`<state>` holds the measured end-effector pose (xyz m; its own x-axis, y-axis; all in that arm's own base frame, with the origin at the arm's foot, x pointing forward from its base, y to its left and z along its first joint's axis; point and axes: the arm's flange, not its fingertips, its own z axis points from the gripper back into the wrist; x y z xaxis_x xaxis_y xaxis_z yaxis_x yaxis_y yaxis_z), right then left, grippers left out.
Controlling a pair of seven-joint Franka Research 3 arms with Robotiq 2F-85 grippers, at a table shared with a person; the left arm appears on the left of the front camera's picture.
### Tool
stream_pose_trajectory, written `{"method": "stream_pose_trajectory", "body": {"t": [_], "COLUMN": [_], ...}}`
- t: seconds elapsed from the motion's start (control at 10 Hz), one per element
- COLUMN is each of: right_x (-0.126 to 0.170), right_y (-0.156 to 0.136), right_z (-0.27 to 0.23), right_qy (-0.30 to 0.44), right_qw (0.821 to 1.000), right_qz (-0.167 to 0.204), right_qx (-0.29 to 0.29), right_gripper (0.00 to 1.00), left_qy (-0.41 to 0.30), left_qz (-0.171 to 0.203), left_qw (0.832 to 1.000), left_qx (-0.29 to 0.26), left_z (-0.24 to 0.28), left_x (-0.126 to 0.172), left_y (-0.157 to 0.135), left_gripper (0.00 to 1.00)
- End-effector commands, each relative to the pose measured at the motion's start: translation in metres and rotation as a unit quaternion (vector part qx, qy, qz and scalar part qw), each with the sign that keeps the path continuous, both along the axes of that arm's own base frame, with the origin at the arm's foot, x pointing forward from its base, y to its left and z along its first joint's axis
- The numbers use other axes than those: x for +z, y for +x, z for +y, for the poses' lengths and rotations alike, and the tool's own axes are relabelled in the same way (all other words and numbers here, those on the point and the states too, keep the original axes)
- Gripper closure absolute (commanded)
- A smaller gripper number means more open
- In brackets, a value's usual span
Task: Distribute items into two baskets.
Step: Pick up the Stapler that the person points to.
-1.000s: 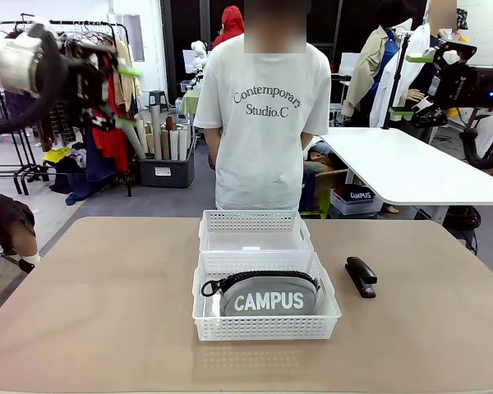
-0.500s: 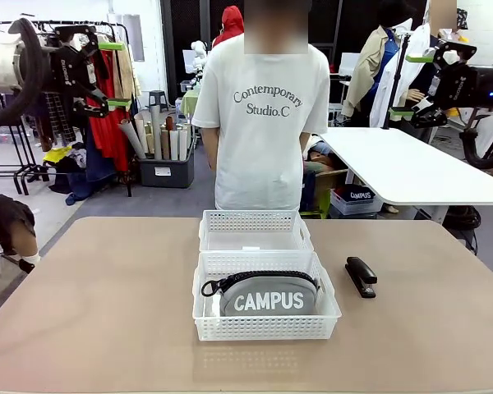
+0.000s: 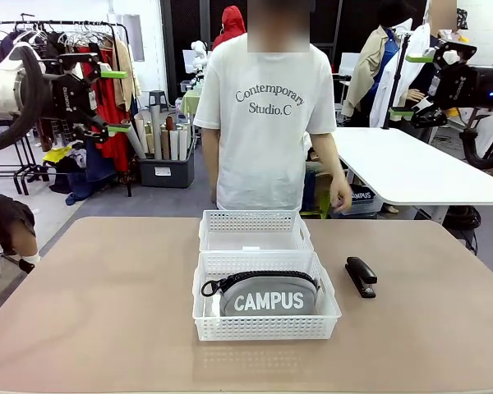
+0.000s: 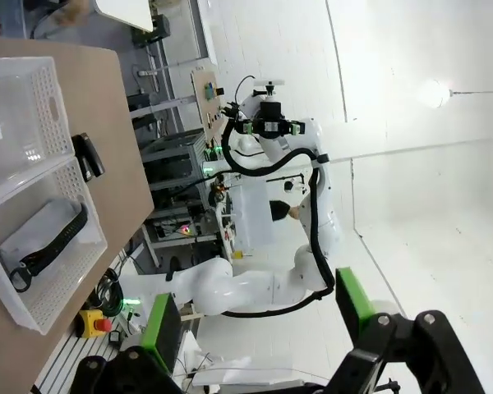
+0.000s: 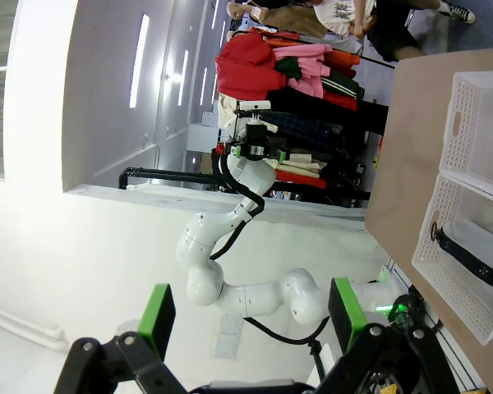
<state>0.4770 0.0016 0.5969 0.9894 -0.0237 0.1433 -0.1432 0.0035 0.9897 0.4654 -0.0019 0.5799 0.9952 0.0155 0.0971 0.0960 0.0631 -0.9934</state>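
Observation:
The grey "CAMPUS" pouch [image 3: 269, 297] lies in the near white basket [image 3: 263, 327] at the middle of the table. Behind it, touching, stands the far basket [image 3: 255, 220] with nothing in it. The black stapler [image 3: 361, 276] rests on the table just right of the near basket. My left gripper [image 3: 115, 101] hangs open high at the left, far from the table. My right gripper [image 3: 410, 84] hangs open high at the right. The left wrist view has both baskets [image 4: 53, 107] [image 4: 82, 271], the pouch [image 4: 34, 236] and the stapler [image 4: 88, 156] far off; its gripper [image 4: 259, 316] holds nothing.
A person in a white T-shirt [image 3: 263, 115] stands at the table's far edge, one hand [image 3: 340, 197] hanging near the far right corner. A second white table [image 3: 411, 168] stands behind at the right. Bare tabletop [image 3: 107, 304] lies on both sides of the baskets.
My left gripper has shifted and turned high at the left. The person's arm has come out from behind the back and now hangs at the side. The baskets, pouch and stapler have not moved.

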Motion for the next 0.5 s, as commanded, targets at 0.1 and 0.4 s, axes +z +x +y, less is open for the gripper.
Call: {"method": "stream_pose_trajectory", "body": {"t": [0.1, 0.4], "right_x": [0.0020, 0.0020], "right_y": [-0.0002, -0.0002], "right_z": [0.0003, 0.0003], "right_qy": [0.001, 0.001], "right_qw": [1.000, 1.000], "right_qz": [-0.003, -0.003], "right_qx": [0.000, 0.000], "right_gripper": [0.00, 0.00], "left_qy": [0.000, 0.000], "left_qz": [0.000, 0.000], "left_qw": [1.000, 1.000], "left_qx": [0.000, 0.000], "left_z": [0.0000, 0.0000], "left_x": [0.0000, 0.0000], "left_y": [0.0000, 0.0000], "left_gripper": [0.00, 0.00]}}
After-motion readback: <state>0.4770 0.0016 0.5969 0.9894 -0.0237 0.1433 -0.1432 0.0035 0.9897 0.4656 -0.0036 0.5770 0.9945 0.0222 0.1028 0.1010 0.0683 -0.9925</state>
